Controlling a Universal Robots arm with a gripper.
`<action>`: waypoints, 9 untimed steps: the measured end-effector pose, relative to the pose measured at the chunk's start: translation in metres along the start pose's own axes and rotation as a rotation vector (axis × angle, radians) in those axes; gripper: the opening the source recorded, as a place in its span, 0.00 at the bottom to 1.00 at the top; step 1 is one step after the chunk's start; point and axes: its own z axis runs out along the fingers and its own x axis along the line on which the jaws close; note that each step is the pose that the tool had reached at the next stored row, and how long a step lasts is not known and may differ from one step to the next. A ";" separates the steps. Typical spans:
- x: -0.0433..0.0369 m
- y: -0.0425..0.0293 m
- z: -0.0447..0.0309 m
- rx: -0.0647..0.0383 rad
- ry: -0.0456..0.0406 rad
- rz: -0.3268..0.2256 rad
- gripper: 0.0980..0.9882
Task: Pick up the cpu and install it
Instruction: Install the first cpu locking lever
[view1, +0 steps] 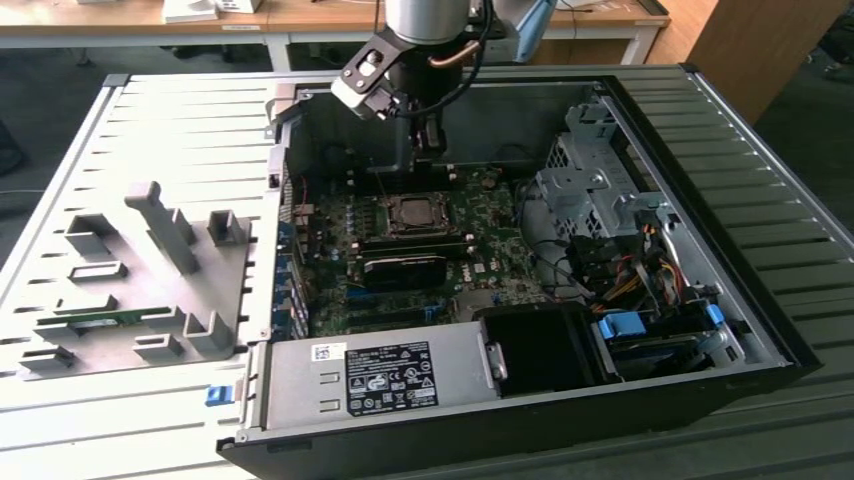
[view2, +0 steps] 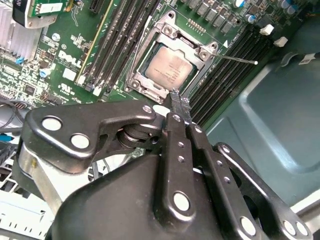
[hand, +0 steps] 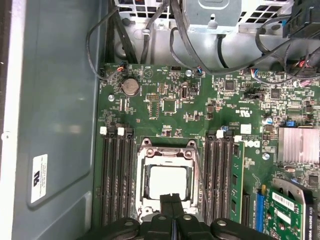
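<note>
Cpu (hand: 169, 187) in socket, just beneath hand (hand: 172, 201)

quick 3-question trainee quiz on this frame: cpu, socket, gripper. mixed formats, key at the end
1. True or false: the cpu lies in the socket on the motherboard.
2. Multiple choice: in both wrist views the fingertips of the gripper are A) wide apart, B) pressed together, C) clamped on a memory stick.
3. Fill in: in the exterior view the grey fixture plate lies to the ____ of the computer case.

Key: 1 true; 2 B; 3 left
</note>
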 end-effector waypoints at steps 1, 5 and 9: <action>0.0000 0.0000 -0.0012 0.000 0.0001 0.000 0.01; 0.0000 0.0001 -0.0039 0.000 0.0003 0.000 0.01; 0.0000 0.0001 -0.0036 0.000 0.0008 -0.042 0.01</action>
